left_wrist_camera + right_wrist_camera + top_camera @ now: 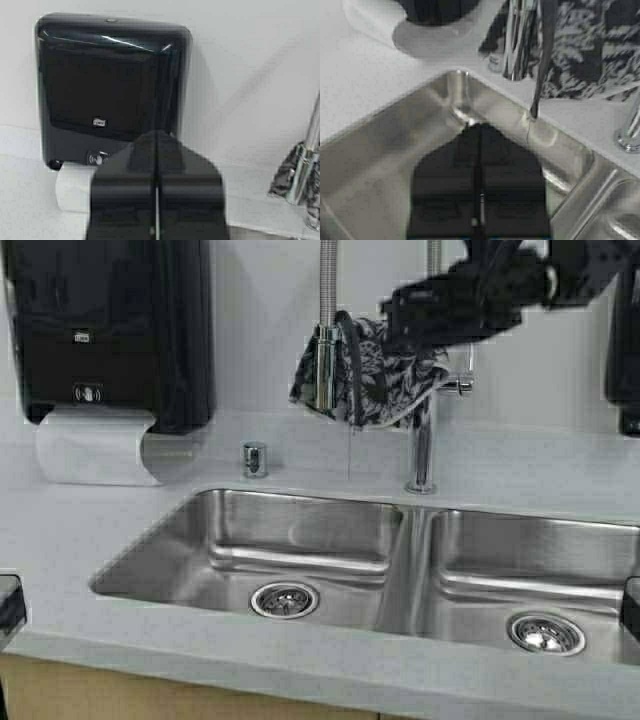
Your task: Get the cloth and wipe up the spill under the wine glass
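Two grippers show closed in their wrist views, jaws pressed together on nothing. Far left in the high view hangs a black paper towel dispenser (110, 325) with a white roll (95, 448) under it. We see only a sliver of the left arm at the frame's lower left edge; the left gripper (157, 150) faces that dispenser, idle. Moving right: a small chrome button (254, 459) on the counter, then the faucet (423, 445) with the cloth (375, 370) draped over its neck and sprayer hose, dark with white leaf print, edges hanging free. The right arm reaches in high from the right, beside the cloth; the right gripper (479, 137) points down over the left sink basin.

No wine glass or spill is visible in any view.

Judgement: fetch step. We would open the right jaws, pinch a hanging fold clear of the hose, and lift upward to avoid snagging.

Surface: pale grey countertop (60, 530), double stainless sink (400, 540), plain white wall.
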{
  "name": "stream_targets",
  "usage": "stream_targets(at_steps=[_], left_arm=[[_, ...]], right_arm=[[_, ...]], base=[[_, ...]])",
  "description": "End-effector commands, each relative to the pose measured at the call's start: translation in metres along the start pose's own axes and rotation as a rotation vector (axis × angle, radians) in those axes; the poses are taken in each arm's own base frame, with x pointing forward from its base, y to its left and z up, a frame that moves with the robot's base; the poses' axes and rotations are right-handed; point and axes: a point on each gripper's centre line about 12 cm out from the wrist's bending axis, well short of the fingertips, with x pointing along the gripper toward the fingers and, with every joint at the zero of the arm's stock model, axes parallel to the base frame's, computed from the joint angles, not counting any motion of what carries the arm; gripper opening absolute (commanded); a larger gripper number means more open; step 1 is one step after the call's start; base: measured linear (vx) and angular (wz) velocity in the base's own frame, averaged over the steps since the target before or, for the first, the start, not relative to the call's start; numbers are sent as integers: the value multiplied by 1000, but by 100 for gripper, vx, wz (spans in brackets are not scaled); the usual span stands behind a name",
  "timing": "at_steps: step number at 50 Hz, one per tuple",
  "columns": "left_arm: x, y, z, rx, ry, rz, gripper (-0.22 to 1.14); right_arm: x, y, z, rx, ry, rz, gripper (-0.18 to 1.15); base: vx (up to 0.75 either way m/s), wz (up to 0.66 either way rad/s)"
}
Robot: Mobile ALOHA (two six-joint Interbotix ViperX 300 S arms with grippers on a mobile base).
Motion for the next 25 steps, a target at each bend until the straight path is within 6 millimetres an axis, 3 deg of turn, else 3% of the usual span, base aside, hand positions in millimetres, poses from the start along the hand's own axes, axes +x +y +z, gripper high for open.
stream_targets(at_steps=[1,18,25], left_arm=[[2,-1,6,2,-14,-1,2],[1,-1,6,2,-18,-2,2],[0,-1,6,2,-21,-2,2]], right_arm=[[11,-1,-5,6,-19,0,30],[40,-2,-24,13,-9,2,83],[50,-3,-25,14,-26,2,93]], base=[[15,5],[13,3],[12,3]])
